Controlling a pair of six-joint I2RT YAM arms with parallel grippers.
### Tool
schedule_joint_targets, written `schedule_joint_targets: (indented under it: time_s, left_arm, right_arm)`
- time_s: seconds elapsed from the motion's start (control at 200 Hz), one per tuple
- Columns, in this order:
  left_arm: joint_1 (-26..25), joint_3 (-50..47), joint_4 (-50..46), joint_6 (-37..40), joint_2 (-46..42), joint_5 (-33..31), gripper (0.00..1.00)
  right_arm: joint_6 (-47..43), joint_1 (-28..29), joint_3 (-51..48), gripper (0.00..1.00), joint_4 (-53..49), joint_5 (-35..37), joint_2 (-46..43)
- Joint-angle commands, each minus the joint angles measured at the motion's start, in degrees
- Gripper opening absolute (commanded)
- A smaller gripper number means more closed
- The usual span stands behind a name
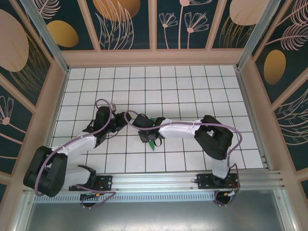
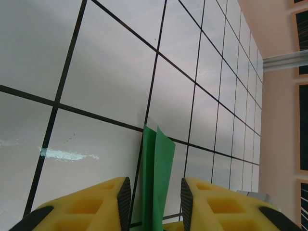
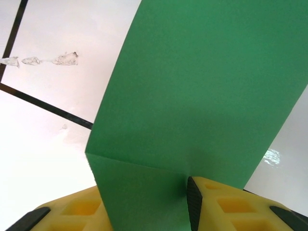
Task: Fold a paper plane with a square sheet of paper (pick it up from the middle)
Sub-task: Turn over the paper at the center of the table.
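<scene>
Standing on edge just 6 o'clock of the tabletop's (image 2: 106, 72) centre, the square sheet of paper (image 2: 161, 168) rises beyond the left end effector's (image 2: 155, 195) jaws, which sit apart, released. At the right end effector (image 3: 147, 199) it drapes across one jaw; I cannot tell whether that grips. Folding seems midway, one crease showing; next, one side should pinch while the other presses flat.
</scene>
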Motion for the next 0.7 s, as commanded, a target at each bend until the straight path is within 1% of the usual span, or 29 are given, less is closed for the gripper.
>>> schedule_joint_targets:
  time_s: [0.0,0.135,0.2,0.255,0.285,0.395,0.48,0.696]
  left_arm:
    - [0.3,-1.0,1.9,-0.4,0.4,0.8,0.36]
    - [0.3,-1.1,1.9,-0.2,0.7,1.3,0.36]
    - [0.4,-1.1,1.8,0.0,0.7,1.3,0.36]
    - [0.3,-1.2,1.7,0.1,0.7,1.3,0.36]
    - [0.3,-1.3,1.7,0.1,0.7,1.4,0.36]
    - [0.3,-1.5,2.1,0.3,0.9,2.1,0.36]
    - [0.3,-1.9,3.2,0.4,1.0,3.2,0.36]
    - [0.3,-3.0,7.9,-0.4,3.2,8.3,0.36]
  right_arm:
    - [0.0,-0.4,-1.5,0.39,2.0,-1.9,-2.5]
    - [0.2,-1.5,-3.1,0.30,4.7,-5.2,-3.7]
    - [0.1,-2.3,-4.1,0.28,5.9,-7.6,-4.2]
    - [-0.1,-2.9,-4.9,0.25,7.0,-8.5,-4.6]
    - [-0.5,-3.3,-5.6,0.24,8.1,-11.1,-4.8]
    - [-0.7,-5.4,-8.2,0.16,12.1,-17.8,-5.3]
    - [-0.8,-7.4,-10.9,0.16,16.8,-24.4,-5.6]
    - [-0.8,-12.1,-15.5,0.16,25.5,-36.1,-6.0]
